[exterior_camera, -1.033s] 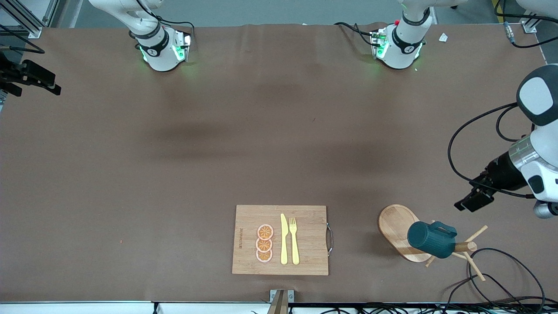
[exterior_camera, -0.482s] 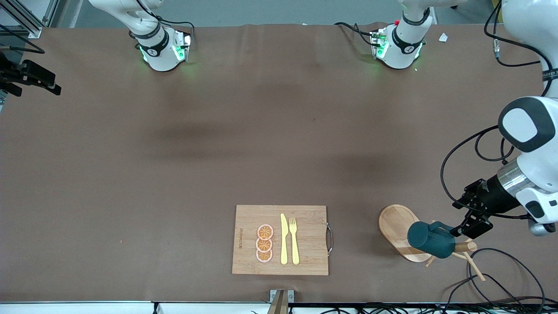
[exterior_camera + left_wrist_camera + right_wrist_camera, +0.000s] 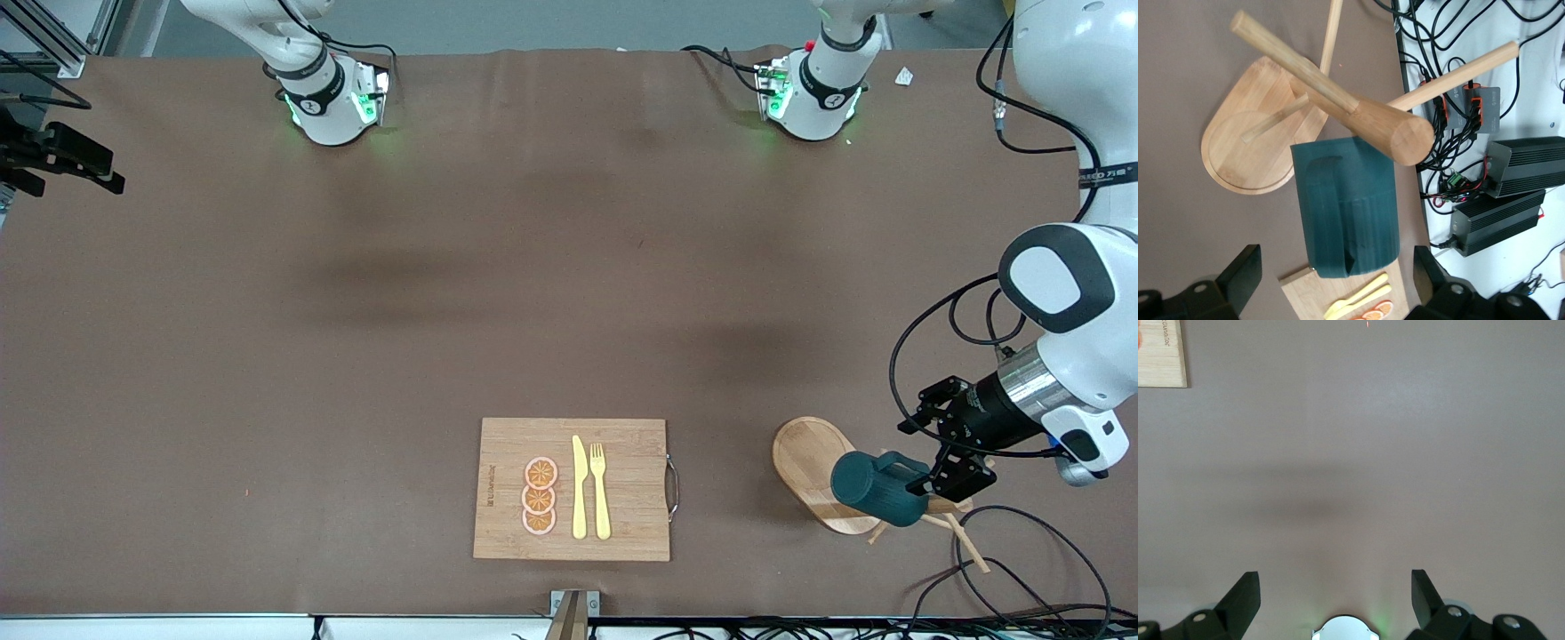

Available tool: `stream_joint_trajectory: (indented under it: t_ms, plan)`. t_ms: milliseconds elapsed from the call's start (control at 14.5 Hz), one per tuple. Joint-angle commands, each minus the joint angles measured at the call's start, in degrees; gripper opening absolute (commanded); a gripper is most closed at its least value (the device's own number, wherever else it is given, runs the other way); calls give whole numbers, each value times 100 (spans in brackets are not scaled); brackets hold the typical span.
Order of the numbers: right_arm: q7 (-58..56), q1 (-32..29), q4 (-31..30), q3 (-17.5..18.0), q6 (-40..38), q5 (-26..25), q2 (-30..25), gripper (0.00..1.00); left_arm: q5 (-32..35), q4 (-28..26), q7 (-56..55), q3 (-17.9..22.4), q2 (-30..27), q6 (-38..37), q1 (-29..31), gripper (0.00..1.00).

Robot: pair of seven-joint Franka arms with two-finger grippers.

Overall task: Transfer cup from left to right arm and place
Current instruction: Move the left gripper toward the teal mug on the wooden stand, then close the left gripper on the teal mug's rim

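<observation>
The dark teal ribbed cup (image 3: 878, 488) hangs on its side on a peg of the wooden rack (image 3: 805, 462), near the front camera at the left arm's end of the table. My left gripper (image 3: 927, 452) is open, still above the cup. In the left wrist view the cup (image 3: 1345, 213) lies between the two fingers (image 3: 1241, 273), which stand apart from its sides, and the rack's thick peg (image 3: 1358, 113) runs over it. My right gripper (image 3: 1335, 587) is open and empty over bare table by its own base. It is at the left edge of the front view.
A wooden cutting board (image 3: 622, 533) with a yellow knife, a fork and orange slices lies beside the rack, toward the right arm's end. Black cables (image 3: 1022, 569) lie by the rack at the table's edge. Power boxes (image 3: 1505, 193) sit off the table.
My left arm has come down toward the front camera. Its open gripper went from above the rack to above the cup. The cup and rack have not moved.
</observation>
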Motion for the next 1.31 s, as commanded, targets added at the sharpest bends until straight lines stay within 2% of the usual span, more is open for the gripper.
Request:
stream_joint_trajectory:
  t_ms: [0,826,1239]
  plan:
    - [32,18,-97,-3,18,19,-137,100,-403,126,-100,-2,158,218,5,100]
    - [32,18,-106,-11,26,-7,-137,100,-668,143,-100,-125,624,1097,-92,100]
    - [32,18,-106,-11,26,-7,-137,100,-677,134,-91,-212,739,1308,-92,100]
